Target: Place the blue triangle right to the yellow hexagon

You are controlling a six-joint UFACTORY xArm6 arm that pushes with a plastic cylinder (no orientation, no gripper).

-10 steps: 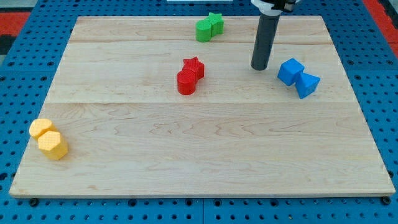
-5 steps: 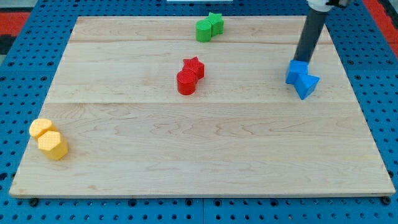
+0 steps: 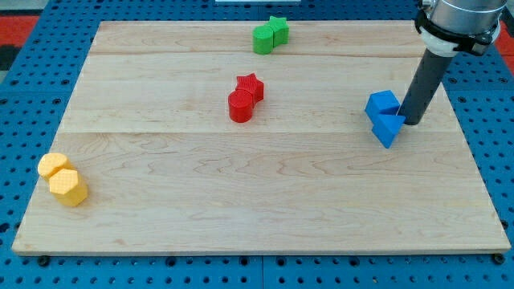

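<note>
The blue triangle (image 3: 389, 129) lies at the view's right, touching a blue cube (image 3: 381, 104) just above it. My tip (image 3: 412, 121) stands right against the triangle's right side. The yellow hexagon (image 3: 68, 187) sits far off at the view's lower left, touching a second yellow block (image 3: 54, 165) just above it.
A red star (image 3: 250, 85) and a red cylinder (image 3: 240, 106) touch near the board's middle. A green star (image 3: 278, 30) and another green block (image 3: 263, 38) touch at the view's top. The board's right edge (image 3: 470, 144) runs close to my tip.
My tip moved from left of the blue blocks, round above them, to the triangle's right side. The blue cube and triangle have shifted slightly left and down.
</note>
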